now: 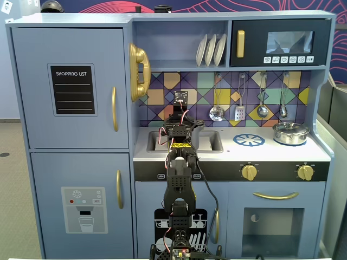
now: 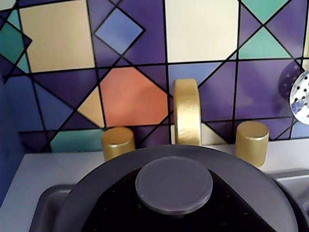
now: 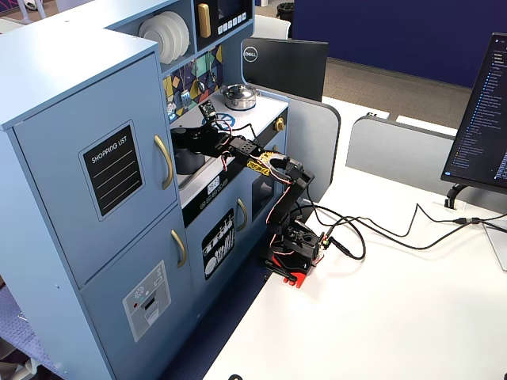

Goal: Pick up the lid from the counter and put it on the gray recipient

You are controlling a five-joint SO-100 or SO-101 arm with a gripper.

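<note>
The lid (image 2: 174, 184) fills the bottom of the wrist view. It is a dark gray round disc with a flat knob in the middle. Its lower edge is cut off by the bottom of the frame. Behind it, in the middle of that view, stands a gold tap (image 2: 187, 112) with a gold knob on each side, and colored tiles fill the top.

The gray pot (image 3: 187, 156) is hard to see. In a fixed view it is a dark shape in the sink (image 1: 212, 142), near the middle left of the frame, and the arm (image 3: 261, 166) covers part of it. I cannot tell if the lid sits flat on it or is held just above.

The pincer (image 1: 182, 125) is in the middle of the front fixed view, over the sink, but the arm's own body hides its tips. No view shows them, so I cannot tell how wide it is or if it has hold of the lid.

A shiny silver pot (image 1: 291, 132) sits on the counter (image 1: 271, 153) at the right, well apart.
</note>
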